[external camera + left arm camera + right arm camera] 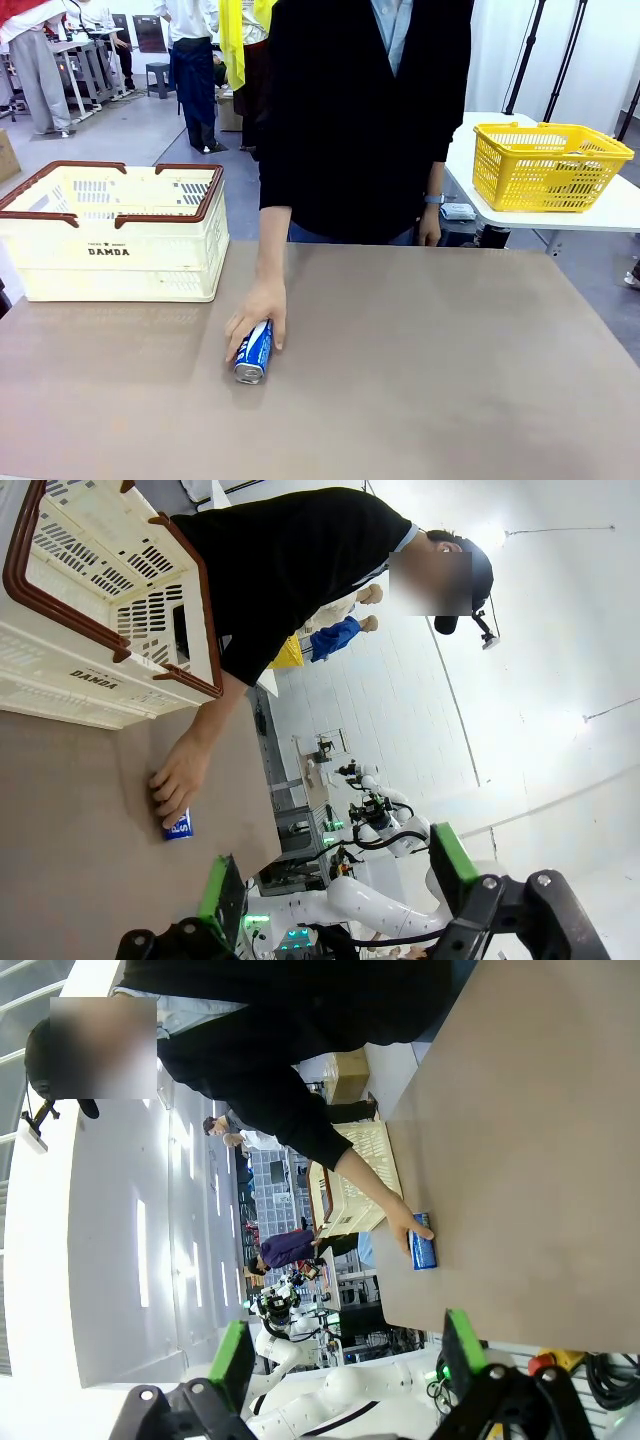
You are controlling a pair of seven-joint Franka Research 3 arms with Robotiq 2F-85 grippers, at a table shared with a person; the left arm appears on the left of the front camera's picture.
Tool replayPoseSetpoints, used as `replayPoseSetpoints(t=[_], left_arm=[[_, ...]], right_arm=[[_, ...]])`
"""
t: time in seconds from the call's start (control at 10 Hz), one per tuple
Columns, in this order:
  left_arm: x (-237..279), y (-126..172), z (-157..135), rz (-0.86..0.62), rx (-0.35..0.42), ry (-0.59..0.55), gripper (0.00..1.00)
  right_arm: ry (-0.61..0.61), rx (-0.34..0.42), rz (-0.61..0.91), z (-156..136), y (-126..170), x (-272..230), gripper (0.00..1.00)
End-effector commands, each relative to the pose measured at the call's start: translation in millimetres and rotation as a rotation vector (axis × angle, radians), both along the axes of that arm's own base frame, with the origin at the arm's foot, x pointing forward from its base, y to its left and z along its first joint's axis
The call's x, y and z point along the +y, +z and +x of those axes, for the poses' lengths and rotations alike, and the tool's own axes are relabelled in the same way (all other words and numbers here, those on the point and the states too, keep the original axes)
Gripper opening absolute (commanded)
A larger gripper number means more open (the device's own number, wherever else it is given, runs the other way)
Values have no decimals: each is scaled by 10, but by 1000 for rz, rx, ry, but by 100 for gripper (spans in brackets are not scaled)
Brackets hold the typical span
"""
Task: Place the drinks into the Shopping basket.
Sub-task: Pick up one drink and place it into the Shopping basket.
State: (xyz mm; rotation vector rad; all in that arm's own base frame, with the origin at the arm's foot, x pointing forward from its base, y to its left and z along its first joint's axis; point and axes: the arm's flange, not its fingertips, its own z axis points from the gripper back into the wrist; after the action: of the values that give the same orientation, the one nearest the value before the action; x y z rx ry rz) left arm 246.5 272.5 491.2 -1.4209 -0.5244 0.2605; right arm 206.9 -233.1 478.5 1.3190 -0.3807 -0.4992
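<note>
At left edge of table (450,350): Shopping basket (115,262) | blue can (253,358) under person's hand (258,312)

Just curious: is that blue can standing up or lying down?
Lying down: the blue can rests lengthwise on the table under the person's hand.

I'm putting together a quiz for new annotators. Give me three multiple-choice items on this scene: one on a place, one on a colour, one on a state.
1. Where does the crate stand?
A. on the left part of the table
B. on the floor
C. on a chair

2. What colour is the can under the person's hand?
A. green
B. blue
C. red

3. How is the can placed?
A. upright
B. on its side
C. inside the crate

Answers:
1 A: the crate sits on the brown tabletop, at the robot's left.
2 B: the can is blue with white print.
3 B: it lies flat on the table with the hand resting on it.
</note>
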Motion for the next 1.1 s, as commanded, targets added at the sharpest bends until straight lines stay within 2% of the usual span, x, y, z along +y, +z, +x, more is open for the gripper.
replayPoseSetpoints(t=[0.0,0.6,0.7,0.9,1.0], left_arm=[[13,7,-25,6,-16,-12,100],[0,0,0,0,0,0,100],[-175,134,-21,-10,28,-58,100],[-1058,461,108,178,153,-222,100],[-1593,592,242,316,181,-322,100]], right_arm=[[-3,-24,8,10,46,-12,100],[-3,-24,8,10,46,-12,100],[-3,-24,8,10,46,-12,100],[-3,-24,8,10,46,-12,100],[-3,-24,8,10,46,-12,100]])
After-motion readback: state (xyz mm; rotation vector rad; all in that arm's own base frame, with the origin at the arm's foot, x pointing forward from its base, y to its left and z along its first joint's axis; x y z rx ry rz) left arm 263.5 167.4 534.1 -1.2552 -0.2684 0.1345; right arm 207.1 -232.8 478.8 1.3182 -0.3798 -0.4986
